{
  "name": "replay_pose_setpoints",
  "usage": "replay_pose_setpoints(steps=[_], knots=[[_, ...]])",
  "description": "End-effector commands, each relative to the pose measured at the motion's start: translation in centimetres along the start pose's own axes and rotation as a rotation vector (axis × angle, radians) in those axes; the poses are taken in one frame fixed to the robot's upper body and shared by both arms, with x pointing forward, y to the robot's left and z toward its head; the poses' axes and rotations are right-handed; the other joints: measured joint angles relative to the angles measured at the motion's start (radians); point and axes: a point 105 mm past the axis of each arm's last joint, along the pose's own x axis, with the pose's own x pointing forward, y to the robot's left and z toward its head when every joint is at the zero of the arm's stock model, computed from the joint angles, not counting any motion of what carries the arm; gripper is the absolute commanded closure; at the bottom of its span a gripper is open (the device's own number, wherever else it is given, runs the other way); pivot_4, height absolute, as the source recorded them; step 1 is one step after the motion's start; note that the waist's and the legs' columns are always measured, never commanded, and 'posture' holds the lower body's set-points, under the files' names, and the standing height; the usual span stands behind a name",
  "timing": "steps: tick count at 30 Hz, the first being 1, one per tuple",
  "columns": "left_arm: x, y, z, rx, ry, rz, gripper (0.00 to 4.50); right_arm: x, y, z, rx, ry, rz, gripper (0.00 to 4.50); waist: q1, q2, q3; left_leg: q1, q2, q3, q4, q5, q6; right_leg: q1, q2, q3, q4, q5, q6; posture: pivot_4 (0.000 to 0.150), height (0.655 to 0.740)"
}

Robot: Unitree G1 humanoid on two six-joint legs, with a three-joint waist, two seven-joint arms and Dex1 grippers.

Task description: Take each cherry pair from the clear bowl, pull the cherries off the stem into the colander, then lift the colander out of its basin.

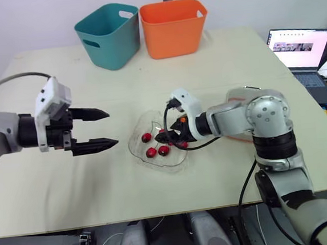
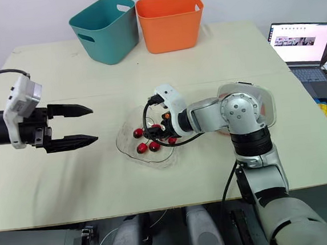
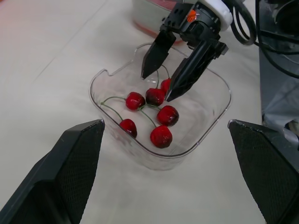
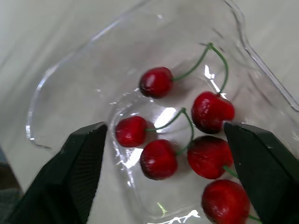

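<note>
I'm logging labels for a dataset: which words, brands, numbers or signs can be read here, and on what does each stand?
Laptop screen: an open window with a row of small pictures; any text on it is too small to read.
Teal bin, orange bin, bowl: no print or label to be seen.
So no text can be read.

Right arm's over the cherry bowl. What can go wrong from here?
The right gripper, jaws open, hangs over crowded red cherries in the clear plastic bowl: closing may snag two pairs or squash one. Nothing steadies the bowl: the left gripper hovers apart, open, so it may slide.
</note>
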Motion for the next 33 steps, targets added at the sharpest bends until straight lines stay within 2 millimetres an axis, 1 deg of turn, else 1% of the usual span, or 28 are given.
replay_pose_setpoints(steps=[1,4,7,12,19,25,31,33], knots=[[-0.8,0.3,-0.2,0.024,0.017,0.036,0.00,0.2,0.9,0.5,-0.050,0.002,-0.005,1.56,-0.004,0.000,0.000,0.000,0.000,0.000,0.000,0.000,0.000,0.000,0.000,0.000,0.000,0.000,0.000,0.150,0.7400],[-0.9,0.4,-0.9,0.026,0.041,0.043,0.00,0.7,0.9,0.2,-0.060,0.020,-0.032,1.56,-0.010,0.000,0.000,0.000,0.000,0.000,-0.001,0.000,0.000,0.000,0.000,0.000,0.000,0.000,0.000,0.150,0.7400],[-0.8,0.3,-1.0,0.027,0.036,0.035,0.00,1.2,0.7,-0.1,-0.056,0.028,-0.062,1.56,-0.015,0.000,0.000,0.000,0.000,0.000,-0.001,0.000,0.000,0.000,0.000,0.000,0.000,0.000,0.000,0.150,0.7400],[-0.6,0.5,-1.3,0.025,0.023,0.026,0.00,1.7,0.3,0.2,-0.045,0.018,-0.136,1.56,-0.019,0.000,0.000,0.000,0.000,0.000,-0.002,0.000,0.000,-0.001,0.000,0.000,-0.001,0.000,0.000,0.150,0.7400],[-0.1,0.5,-1.7,0.024,-0.015,0.015,0.00,2.6,1.0,0.1,-0.079,0.045,-0.151,1.56,-0.021,0.000,0.000,0.000,0.000,0.000,-0.003,0.000,0.000,-0.001,0.000,0.000,-0.001,0.000,0.000,0.150,0.7400],[0.4,0.4,-1.6,0.026,-0.050,0.016,0.00,3.9,0.1,-0.5,-0.065,0.114,-0.203,1.56,-0.021,0.000,0.000,0.000,0.000,0.000,-0.003,0.000,0.000,-0.002,0.000,0.000,-0.001,0.000,0.000,0.150,0.7400],[0.6,0.3,-1.7,0.024,-0.062,0.024,0.00,4.5,-0.6,0.0,-0.058,0.117,-0.240,1.56,-0.021,0.000,0.000,-0.001,0.000,0.000,-0.003,0.000,0.000,-0.002,0.000,0.000,-0.002,0.000,0.000,0.150,0.7400],[0.6,0.2,-1.9,0.021,-0.061,0.024,0.00,4.6,-0.2,0.3,-0.068,0.100,-0.225,1.56,-0.021,0.000,0.000,-0.001,0.000,0.000,-0.004,0.000,0.000,-0.002,0.000,0.000,-0.002,0.000,0.000,0.150,0.7400]])
